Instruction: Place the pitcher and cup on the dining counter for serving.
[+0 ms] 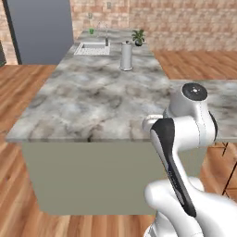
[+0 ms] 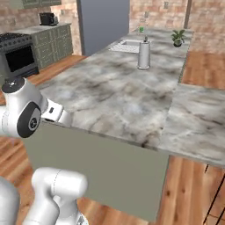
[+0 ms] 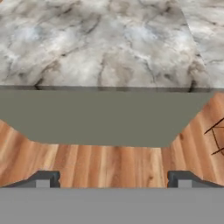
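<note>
Fingers (image 3: pixel 43 178) of the gripper (image 3: pixel 113 179) are standing wide apart and clamping nothing, pointing at wood floor (image 3: pixel 109 162) below the marbled island top (image 1: pixel 92 97) with its grey-green side panel (image 3: pixel 105 116). Running left to right across the far end of that top: the cup (image 1: pixel 91 31), small and green, is sitting at the far edge beyond the sink (image 1: pixel 92 48); a pale grey canister (image 1: pixel 126 56) is standing upright just right of the sink; a potted plant (image 1: pixel 138 37) is resting near the far right corner. Adjoining the top's right edge, the dining counter (image 2: pixel 197 118) is lying bare.
</note>
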Motion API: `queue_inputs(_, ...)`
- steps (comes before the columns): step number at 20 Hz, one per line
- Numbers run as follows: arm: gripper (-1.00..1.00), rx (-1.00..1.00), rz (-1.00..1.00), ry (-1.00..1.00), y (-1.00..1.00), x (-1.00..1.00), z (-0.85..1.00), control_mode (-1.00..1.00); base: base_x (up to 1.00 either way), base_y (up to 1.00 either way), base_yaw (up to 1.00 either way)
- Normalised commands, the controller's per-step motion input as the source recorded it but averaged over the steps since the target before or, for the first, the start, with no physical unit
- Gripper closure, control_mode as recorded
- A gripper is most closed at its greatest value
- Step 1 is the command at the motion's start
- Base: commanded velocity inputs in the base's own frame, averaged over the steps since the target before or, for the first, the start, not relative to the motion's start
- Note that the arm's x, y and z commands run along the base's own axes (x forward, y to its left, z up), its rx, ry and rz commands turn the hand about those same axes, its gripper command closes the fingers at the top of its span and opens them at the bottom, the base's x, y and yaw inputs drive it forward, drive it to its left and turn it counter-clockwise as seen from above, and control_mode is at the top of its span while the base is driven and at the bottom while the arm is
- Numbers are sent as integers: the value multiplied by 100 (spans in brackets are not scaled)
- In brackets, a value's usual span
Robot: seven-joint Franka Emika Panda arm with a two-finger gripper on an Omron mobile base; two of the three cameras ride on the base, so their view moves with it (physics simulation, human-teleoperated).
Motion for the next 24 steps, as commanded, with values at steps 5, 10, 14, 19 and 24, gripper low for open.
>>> queue_inputs(5,-100,0,0,0,0,0,0,100,-2,100,32)
queue_inputs(10,-100,0,0,0,0,0,0,100,11,100,21)
queue_inputs(14,-100,0,0,0,0,0,0,100,22,100,13)
queue_inputs(19,-100,0,0,0,0,0,0,100,33,100,2)
queue_inputs(24,-100,0,0,0,0,0,0,100,54,100,-13)
